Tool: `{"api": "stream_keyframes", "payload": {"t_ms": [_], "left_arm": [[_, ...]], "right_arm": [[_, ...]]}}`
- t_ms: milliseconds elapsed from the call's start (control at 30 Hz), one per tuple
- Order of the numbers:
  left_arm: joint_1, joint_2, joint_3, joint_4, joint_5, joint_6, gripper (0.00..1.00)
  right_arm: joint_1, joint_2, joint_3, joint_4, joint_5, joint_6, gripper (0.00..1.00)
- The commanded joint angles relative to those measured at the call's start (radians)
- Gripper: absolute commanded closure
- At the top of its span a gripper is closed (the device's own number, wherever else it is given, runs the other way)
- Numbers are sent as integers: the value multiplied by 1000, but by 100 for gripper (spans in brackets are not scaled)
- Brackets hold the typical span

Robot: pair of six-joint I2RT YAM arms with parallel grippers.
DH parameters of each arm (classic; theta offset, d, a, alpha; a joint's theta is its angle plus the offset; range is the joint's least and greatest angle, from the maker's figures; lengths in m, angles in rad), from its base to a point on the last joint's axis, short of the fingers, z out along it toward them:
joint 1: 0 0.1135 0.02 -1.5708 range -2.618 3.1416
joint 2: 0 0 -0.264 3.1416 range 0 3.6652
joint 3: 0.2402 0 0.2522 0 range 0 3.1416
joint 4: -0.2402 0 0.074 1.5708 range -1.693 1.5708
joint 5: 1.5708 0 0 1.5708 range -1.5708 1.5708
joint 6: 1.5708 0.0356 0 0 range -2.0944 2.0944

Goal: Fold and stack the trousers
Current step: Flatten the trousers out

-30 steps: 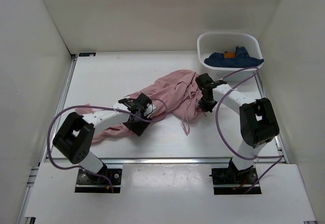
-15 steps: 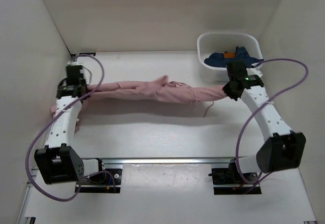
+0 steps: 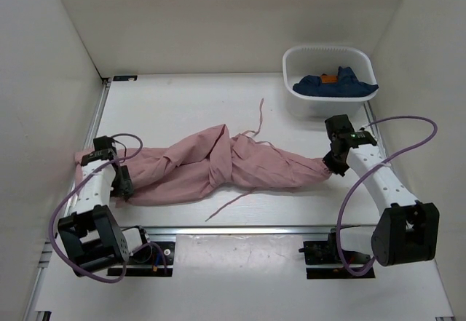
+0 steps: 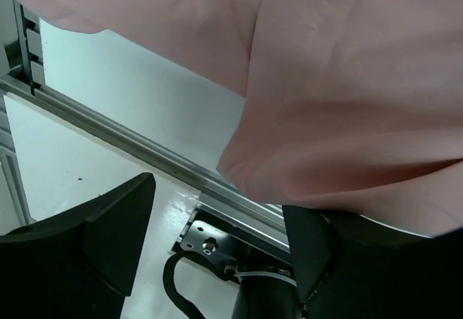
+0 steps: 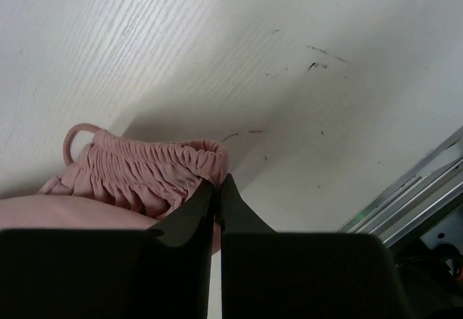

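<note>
The dusty-pink trousers point(image 3: 218, 164) lie stretched left to right across the near half of the table, bunched and twisted in the middle. One drawstring point(image 3: 258, 117) trails toward the back, another point(image 3: 229, 206) toward the front. My right gripper point(image 3: 332, 165) is shut on the elastic waistband point(image 5: 155, 171) at the trousers' right end, low over the table. My left gripper point(image 3: 121, 187) is at the trousers' left end. In the left wrist view its jaws stand wide apart point(image 4: 217, 254), and the pink fabric point(image 4: 347, 102) drapes over one finger point(image 4: 311, 254).
A white basin point(image 3: 291, 62) at the back right holds a dark blue garment point(image 3: 338, 84) with an orange patch. White walls enclose the table on three sides. A metal rail point(image 3: 255, 228) runs along the near edge, close to the left gripper.
Both arms moved from the back toward the near edge and came down. The trousers, held taut in the air before, now lie slack on the table.
</note>
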Motion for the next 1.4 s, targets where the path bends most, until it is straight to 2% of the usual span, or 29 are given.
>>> {"api": "stream_keyframes", "payload": {"t_ms": [0,67,167,233,300,433,533,600,667,733,767,800,867,900,967,1000,1033,1100,1133,1167,1200,1300,1333,1367], "left_arm": [[32,9,62,-8,-5,-1,18],[44,32,143,-21,15,-1,18],[44,87,212,-21,63,-1,9],[-4,133,254,-47,109,-1,7],[-47,168,281,-98,211,-1,5],[-214,188,239,-86,233,-1,4],[-282,220,177,-86,242,-1,2],[-282,246,142,-69,242,-1,2],[-292,295,130,-48,230,-1,9],[-292,354,114,-18,206,-1,45],[-292,371,114,-3,190,-1,70],[-281,388,139,30,145,-1,86],[-261,418,215,40,111,-1,86],[-230,418,343,40,97,-1,86],[-187,428,509,40,72,-1,86],[-146,428,597,40,62,-1,86],[-126,437,772,40,37,-1,86],[-88,447,937,40,25,-1,86],[-47,448,1073,40,11,-1,86],[-29,448,1122,40,0,-1,86],[-19,438,1143,40,-23,-1,86],[14,341,1017,40,-75,-1,86],[23,305,949,40,-75,-1,86],[34,267,777,40,-75,-1,86]], "right_arm": [[-22,-33,51,-16,108,13,100],[-22,-46,75,-42,139,0,100],[-22,-69,118,-42,162,-25,100],[-22,-79,128,-42,171,-51,100],[-22,-79,128,-42,171,-60,100],[-22,-79,128,-42,171,-60,100],[-22,-79,119,-33,162,-60,100],[-22,-79,119,-33,153,-51,100],[-22,-79,110,-33,153,-51,100],[-22,-68,110,-22,153,-51,100],[-22,-68,119,-7,153,-71,100],[-22,-54,148,15,142,-82,100],[-31,-10,202,26,116,-126,100],[-31,31,285,38,107,-140,100],[-42,78,390,38,95,-192,100],[-42,98,498,38,86,-207,100],[-56,131,550,38,85,-221,100],[-86,151,636,38,70,-243,100],[-100,151,698,38,49,-243,100],[-134,151,719,38,36,-243,100],[-149,151,730,38,24,-243,100],[-171,70,672,27,15,-208,100],[-180,50,633,27,15,-198,100],[-180,29,542,14,15,-189,100]]}}
